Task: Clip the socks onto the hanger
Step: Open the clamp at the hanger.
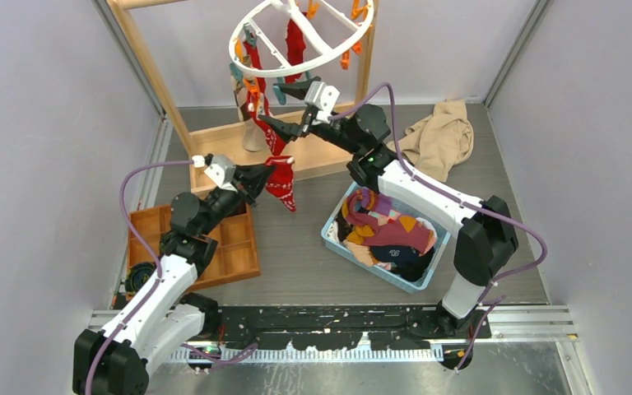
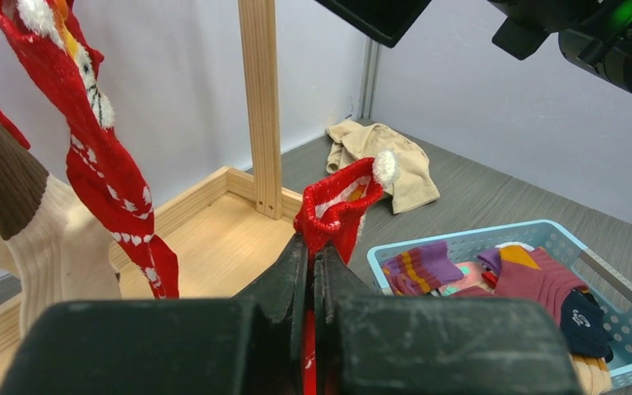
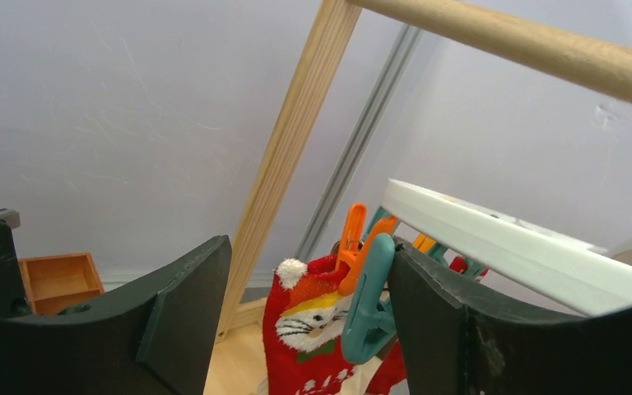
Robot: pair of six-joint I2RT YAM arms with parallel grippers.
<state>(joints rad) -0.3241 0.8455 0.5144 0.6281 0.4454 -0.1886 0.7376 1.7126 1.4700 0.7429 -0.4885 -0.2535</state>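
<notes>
The white ring hanger hangs from the wooden frame with orange and teal clips. Red socks and a tan-and-brown sock hang from it. My left gripper is shut on the cuff of a red sock with a white pompom and holds it up below the hanger; the left wrist view shows the sock pinched between the jaws. My right gripper is open at the ring's near edge. In the right wrist view its gripper straddles a teal clip, which lies against the right finger. A clipped red cat-face sock hangs behind it.
A light blue basket with several socks sits at centre right. A beige cloth lies at the back right. A wooden compartment tray sits by the left arm. The tall wooden frame stands on its base board.
</notes>
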